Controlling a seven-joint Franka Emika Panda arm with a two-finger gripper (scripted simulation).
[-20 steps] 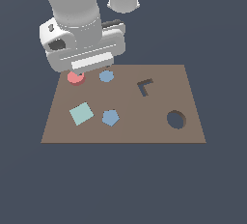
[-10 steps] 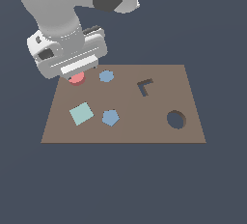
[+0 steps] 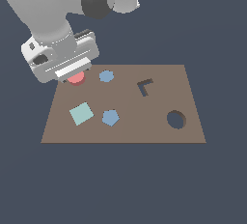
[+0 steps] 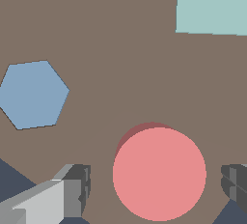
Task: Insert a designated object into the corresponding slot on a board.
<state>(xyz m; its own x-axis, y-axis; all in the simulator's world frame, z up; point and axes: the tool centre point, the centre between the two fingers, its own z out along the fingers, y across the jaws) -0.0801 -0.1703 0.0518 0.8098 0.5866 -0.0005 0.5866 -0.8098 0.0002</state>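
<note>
The salmon-red round disc (image 4: 159, 174) lies on the brown board (image 3: 125, 131) at its far corner on the exterior view's left; only its near part shows below the arm's hand there. My gripper (image 4: 157, 187) is open, with one finger (image 4: 77, 189) on each side of the disc and gaps between fingers and disc. The dark round hole (image 3: 176, 119) is near the board's edge on the exterior view's right, far from the disc.
On the board lie a blue hexagon (image 3: 106, 76) (image 4: 33, 94), a blue pentagon (image 3: 110, 117) and a pale teal square (image 3: 81, 113) (image 4: 212, 5). A dark L-shaped cutout (image 3: 144, 87) is near the far edge.
The arm's hand has moved toward the exterior view's left and lower over the red disc, covering more of it. The pieces on the board have not moved.
</note>
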